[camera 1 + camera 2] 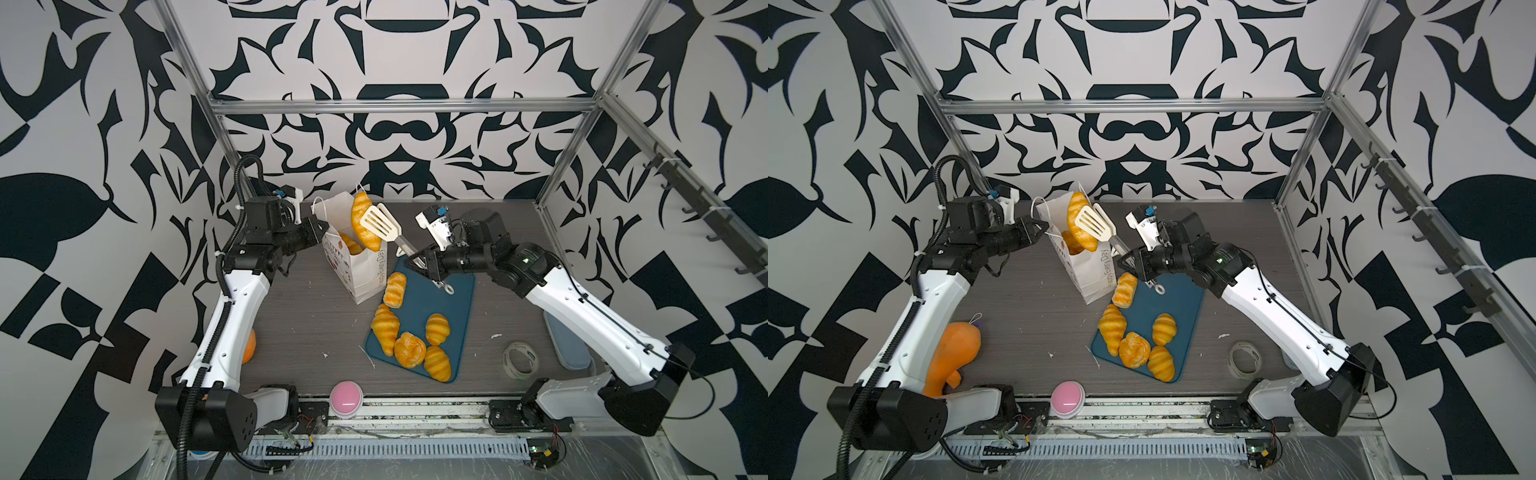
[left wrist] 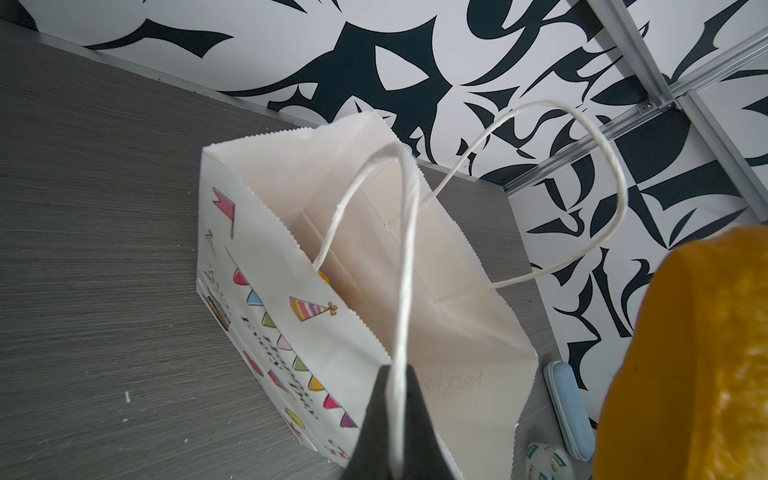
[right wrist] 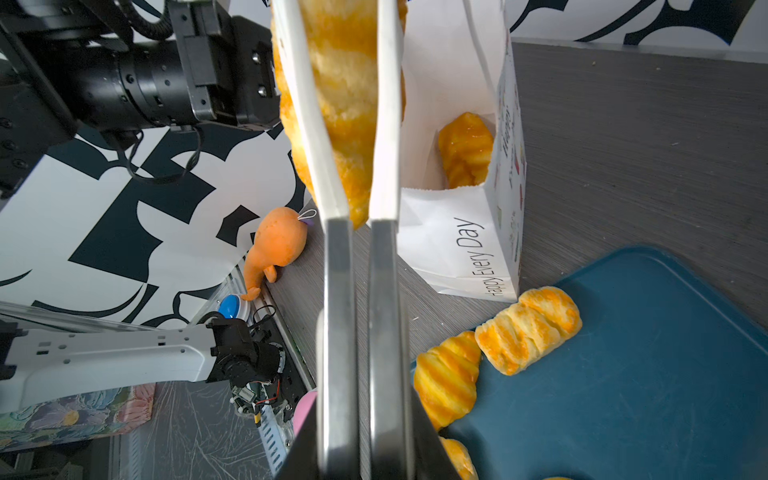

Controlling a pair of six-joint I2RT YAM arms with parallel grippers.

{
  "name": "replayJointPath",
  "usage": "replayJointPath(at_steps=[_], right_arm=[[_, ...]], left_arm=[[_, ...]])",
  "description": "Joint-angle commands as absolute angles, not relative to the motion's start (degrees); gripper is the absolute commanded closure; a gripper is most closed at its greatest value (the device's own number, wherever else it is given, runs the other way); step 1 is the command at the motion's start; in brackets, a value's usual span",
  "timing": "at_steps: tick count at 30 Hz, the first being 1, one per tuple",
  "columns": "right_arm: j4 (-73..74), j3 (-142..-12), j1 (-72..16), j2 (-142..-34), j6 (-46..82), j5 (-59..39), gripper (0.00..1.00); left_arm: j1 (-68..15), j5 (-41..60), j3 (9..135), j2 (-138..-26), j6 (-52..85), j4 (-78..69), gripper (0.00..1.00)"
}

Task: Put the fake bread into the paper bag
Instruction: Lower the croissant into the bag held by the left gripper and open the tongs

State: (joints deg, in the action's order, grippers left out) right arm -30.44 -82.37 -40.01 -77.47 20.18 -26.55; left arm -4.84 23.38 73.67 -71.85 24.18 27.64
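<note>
Seven pieces of fake bread (image 1: 358, 214), glossy golden-orange with paler stripes: one long pastry (image 1: 1074, 216) pinched in cream slotted tongs (image 1: 380, 222) over the mouth of the paper bag (image 1: 368, 272), which stands toward the bench's far edge; one croissant (image 1: 351, 244) already inside; five on the blue board (image 1: 455, 291) beside it, nearer the front edge. Right gripper (image 1: 415, 262) clamped tight on the tong handles; left gripper (image 2: 395, 372) pinching a cord handle (image 2: 405, 249), bag mouth held wide. Step, by my reckoning: the drop-in, calling next for a slight lowering and the tongs eased apart.
</note>
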Motion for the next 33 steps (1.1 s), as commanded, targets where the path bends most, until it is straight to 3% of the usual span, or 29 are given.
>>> replayJointPath(at_steps=[1,33], right_arm=[[-22.9,-85.9,-40.5,-77.5,21.2,-27.7,0.77],[-20.9,-87.4,-41.0,-86.7,24.1,-20.9,0.73]], left_arm=[[-4.7,23.8,73.0,-72.0,24.6,27.5,1.00],[-4.7,23.3,73.0,-71.7,24.3,27.7,1.00]])
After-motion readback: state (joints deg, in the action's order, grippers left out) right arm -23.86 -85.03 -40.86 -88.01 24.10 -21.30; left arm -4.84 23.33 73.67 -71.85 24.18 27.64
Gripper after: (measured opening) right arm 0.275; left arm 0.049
